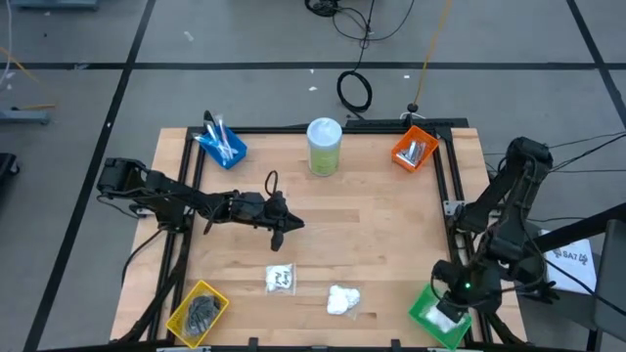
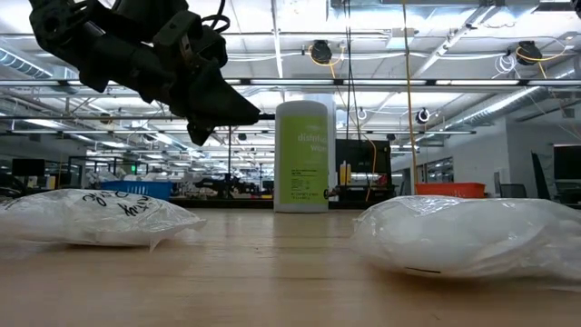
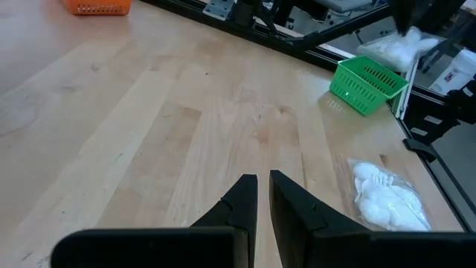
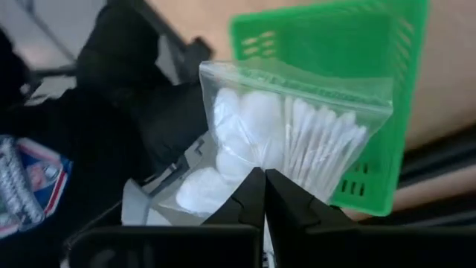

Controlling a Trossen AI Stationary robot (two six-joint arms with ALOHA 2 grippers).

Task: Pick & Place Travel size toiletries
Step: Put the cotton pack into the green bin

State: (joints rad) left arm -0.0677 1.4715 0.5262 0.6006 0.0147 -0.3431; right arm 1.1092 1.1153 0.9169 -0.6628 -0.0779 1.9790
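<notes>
My right gripper [image 4: 262, 177] is shut on a clear packet [image 4: 286, 130] of white cotton balls and swabs, and holds it over the green bin [image 1: 427, 313] at the table's near right corner. Two more white packets [image 1: 282, 280] [image 1: 342, 299] lie flat on the wooden table near its front edge. My left gripper [image 1: 289, 223] hovers shut and empty above the table's middle, left of centre, clear of both packets. In the left wrist view the nearer packet [image 3: 387, 197] lies ahead and to one side of its fingers. My right gripper pinches one edge of the packet [image 4: 256, 165] between its two fingertips, coming at it on a slant from above. The rest of the bag spreads out beyond the fingers in front of the green bin [image 4: 357, 82], lifted clear of the table.
A tall pale-green canister [image 1: 324, 145] with a white lid stands at the far middle. A blue bin [image 1: 223, 145] sits far left, an orange bin [image 1: 415, 149] far right, a yellow bin [image 1: 199, 308] near left. A black frame rail [image 1: 445, 186] runs along the table's right side.
</notes>
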